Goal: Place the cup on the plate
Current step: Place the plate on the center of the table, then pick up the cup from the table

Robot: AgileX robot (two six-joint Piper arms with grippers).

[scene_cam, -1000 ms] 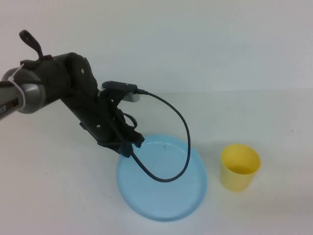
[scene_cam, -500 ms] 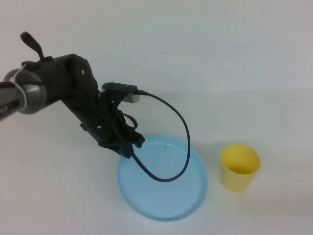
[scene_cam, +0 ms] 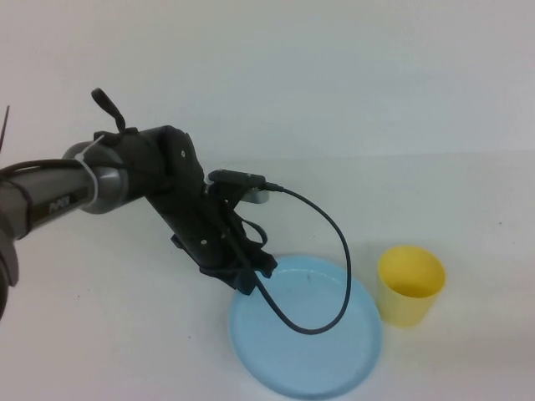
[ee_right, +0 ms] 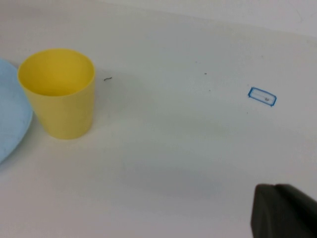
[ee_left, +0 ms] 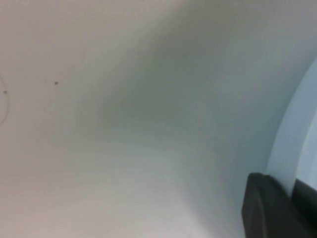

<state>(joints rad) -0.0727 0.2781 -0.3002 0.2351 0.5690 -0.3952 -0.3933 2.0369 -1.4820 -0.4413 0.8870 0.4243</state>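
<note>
The light-blue plate (scene_cam: pixel 318 363) is held just above the white table at the front middle. My left gripper (scene_cam: pixel 251 280) is at the plate's left far rim and is shut on that rim. In the left wrist view the rim (ee_left: pixel 297 134) runs between the dark fingers (ee_left: pixel 262 203). The yellow cup (scene_cam: pixel 410 284) stands upright on the table just right of the plate, close against its rim. It also shows in the right wrist view (ee_right: pixel 59 94), beside the plate's edge (ee_right: pixel 7 119). My right gripper (ee_right: pixel 285 210) is out of the high view, empty, well away from the cup.
A black cable (scene_cam: pixel 338 267) loops from the left wrist over the plate. A small blue-outlined mark (ee_right: pixel 262 96) lies on the table past the cup. A pale wall stands behind the table.
My left arm has moved right and a little toward the front, carrying the plate with it. The plate's right rim now lies next to the cup. The cup has not moved.
</note>
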